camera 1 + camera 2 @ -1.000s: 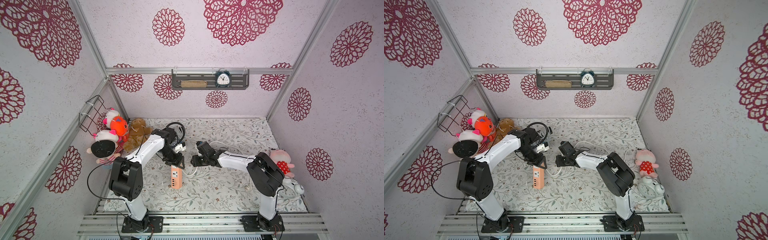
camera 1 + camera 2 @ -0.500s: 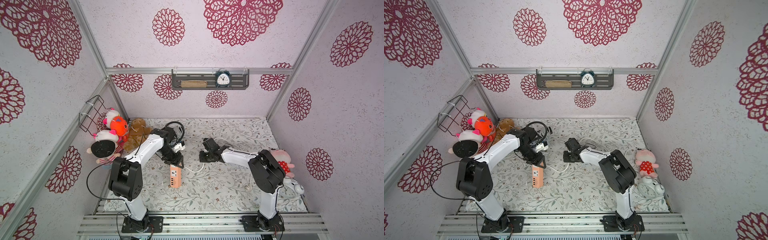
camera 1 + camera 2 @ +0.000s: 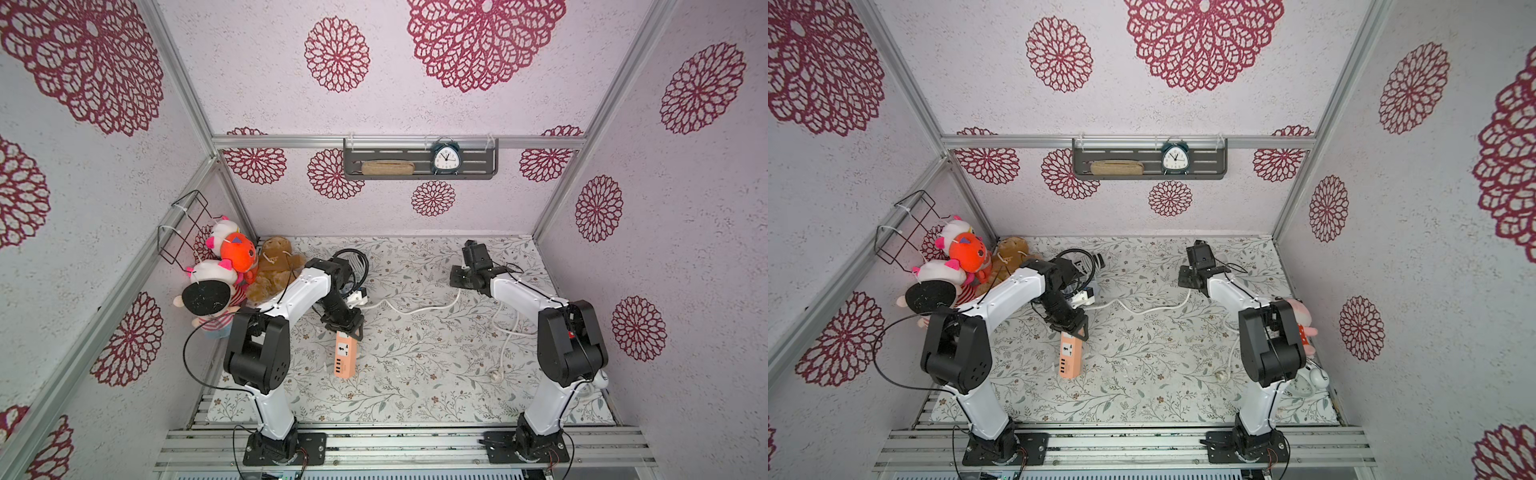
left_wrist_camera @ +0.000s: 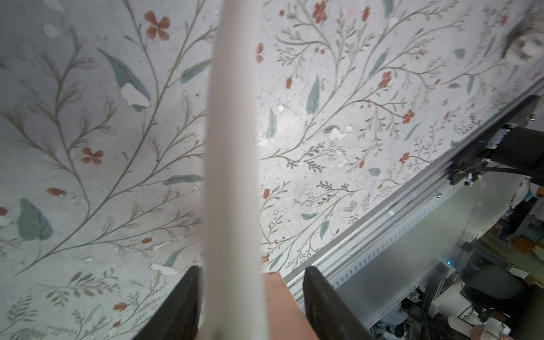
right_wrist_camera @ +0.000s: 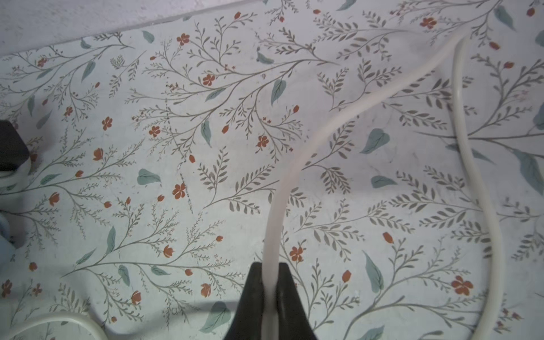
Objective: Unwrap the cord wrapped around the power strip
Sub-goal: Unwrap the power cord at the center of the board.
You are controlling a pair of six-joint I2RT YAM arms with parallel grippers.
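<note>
Rightward goes our right claw point(image 5: 270, 266), now clamped on the cord point(image 5: 282, 188); our left claw point(image 4: 253, 269) grips the power strip point(image 3: 344, 359), and we judge unwrapping nearly finished.

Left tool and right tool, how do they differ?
The left tool grips the orange power strip; the right tool pinches the white cord. The left tool's jaws stand wide apart, the right tool's nearly together. The left tool sits nearer the front, the right tool farther back. Both hold something.

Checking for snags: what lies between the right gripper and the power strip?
Just the white cord, snaking over the bare mat; both top views show it.
</note>
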